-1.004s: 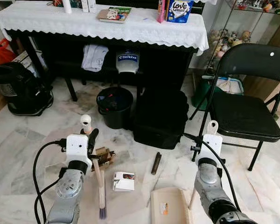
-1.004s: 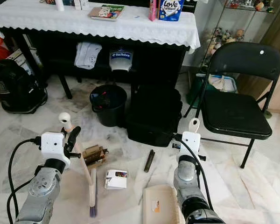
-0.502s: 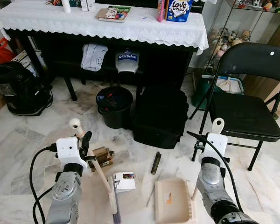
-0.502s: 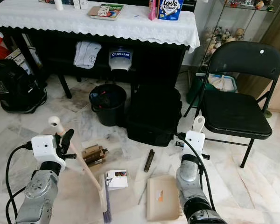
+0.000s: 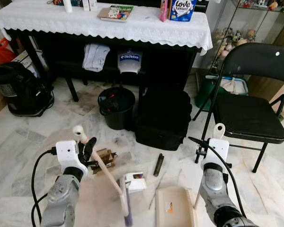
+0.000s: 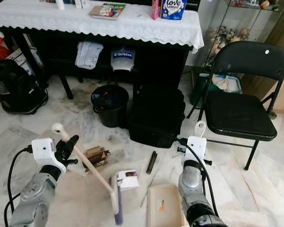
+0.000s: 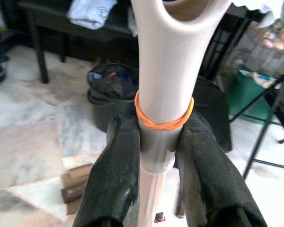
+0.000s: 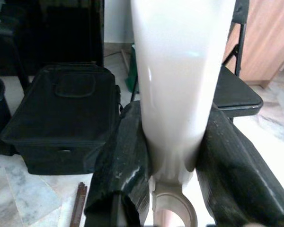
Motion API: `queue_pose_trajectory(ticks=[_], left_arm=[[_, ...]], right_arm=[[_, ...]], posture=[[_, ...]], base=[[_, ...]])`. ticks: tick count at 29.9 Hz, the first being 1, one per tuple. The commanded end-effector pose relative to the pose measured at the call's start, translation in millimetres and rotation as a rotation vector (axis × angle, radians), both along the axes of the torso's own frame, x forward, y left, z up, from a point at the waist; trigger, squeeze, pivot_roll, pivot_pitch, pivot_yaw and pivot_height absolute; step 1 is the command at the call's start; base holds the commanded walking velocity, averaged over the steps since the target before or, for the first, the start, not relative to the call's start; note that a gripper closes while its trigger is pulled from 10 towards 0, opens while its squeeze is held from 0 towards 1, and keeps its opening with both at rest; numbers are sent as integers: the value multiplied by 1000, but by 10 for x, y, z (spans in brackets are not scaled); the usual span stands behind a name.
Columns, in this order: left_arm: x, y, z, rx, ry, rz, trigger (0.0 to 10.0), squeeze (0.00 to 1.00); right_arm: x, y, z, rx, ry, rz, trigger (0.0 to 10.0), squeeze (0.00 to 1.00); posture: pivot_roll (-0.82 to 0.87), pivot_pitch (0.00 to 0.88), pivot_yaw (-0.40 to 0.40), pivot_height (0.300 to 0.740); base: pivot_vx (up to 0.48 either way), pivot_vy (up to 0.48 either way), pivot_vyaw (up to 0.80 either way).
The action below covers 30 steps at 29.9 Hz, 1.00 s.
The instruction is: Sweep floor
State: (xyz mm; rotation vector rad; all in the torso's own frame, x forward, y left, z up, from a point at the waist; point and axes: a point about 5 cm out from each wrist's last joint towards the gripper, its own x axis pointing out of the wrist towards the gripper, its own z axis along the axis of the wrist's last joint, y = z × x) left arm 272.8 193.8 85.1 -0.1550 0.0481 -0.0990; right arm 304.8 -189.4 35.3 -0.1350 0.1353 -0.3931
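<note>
Beyond my arms stands the long table (image 5: 104, 23) with its white lace cloth, my landmark. To its right sits a black folding chair (image 5: 251, 101); under its front edge rest a black bag (image 5: 163, 118) and, left of that, a black bin (image 5: 116, 108). On the marble floor (image 5: 23, 142) nearer me than the bin, my left gripper (image 7: 154, 156) is clamped on the cream brush (image 5: 104, 172) handle, at the orange rubber band (image 7: 163, 124); the brush slants down, its bristle end by a small white box (image 5: 134, 181). My right gripper (image 8: 173, 156) squeezes the dustpan (image 5: 173, 208) handle, the pan flat on the floor just right of the box. A cardboard piece (image 5: 105, 158) lies near the handle.
</note>
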Motion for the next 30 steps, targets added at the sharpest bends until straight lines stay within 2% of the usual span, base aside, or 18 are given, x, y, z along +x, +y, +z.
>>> queue_pose_trajectory(ticks=[1,3,6,7,9,12,18,23,30], left_arm=[[-14,22,47,5,-4,-39,10000,0],[-2,100,105,48,-19,-39,10000,0],[41,242,237,139,-78,23,10000,0],[41,242,237,139,-78,23,10000,0],[80,283,382,189,-152,71,10000,0],[105,219,452,213,-194,69,10000,0],[103,15,312,149,-153,16,10000,0],[86,-17,221,118,-130,35,10000,0],[73,-52,195,108,-129,50,10000,0]], right_arm=[[4,-25,15,-6,-9,-5,10000,0],[11,-16,18,-4,-9,-2,10000,0],[14,-12,18,-4,-8,1,10000,0],[14,-12,18,-4,-8,1,10000,0],[17,-3,20,-3,-9,2,10000,0],[21,7,24,-2,-11,4,10000,0],[27,3,36,1,-18,2,10000,0],[27,2,35,5,-19,0,10000,0],[25,-8,33,8,-18,-5,10000,0]], posture=[[142,109,-30,740],[146,108,-31,740],[148,106,-30,740],[148,106,-30,740],[149,102,-30,740],[147,98,-31,740],[141,93,-29,740],[138,95,-28,740],[140,96,-28,740]], base=[[0,0,0],[0,0,0],[0,0,0],[0,0,0],[0,0,0],[0,0,0],[0,0,0],[0,0,0],[0,0,0]])
